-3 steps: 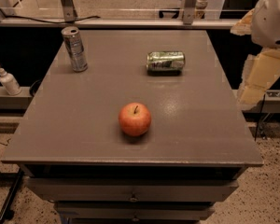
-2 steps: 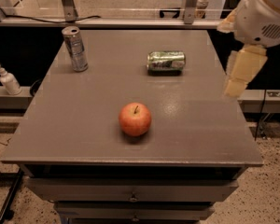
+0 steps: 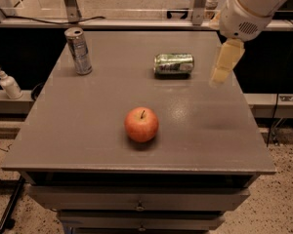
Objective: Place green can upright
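The green can [image 3: 174,64], with a green-and-white label, lies on its side at the back middle of the grey table [image 3: 88,130], its silver ends facing left and right. My gripper [image 3: 223,62] hangs above the table to the right of the can, a short gap away, its cream-coloured fingers pointing down. It holds nothing that shows.
A red apple [image 3: 141,124] sits at the table's front middle. A taller, slim silver-grey can [image 3: 78,50] stands upright at the back left. A white pump bottle [image 3: 9,83] stands on a ledge left of the table. Drawers sit below the front edge.
My arm has swung in from the right edge of the table toward the left, and my gripper is now nearer the green can. The can, apple and silver can have not moved.
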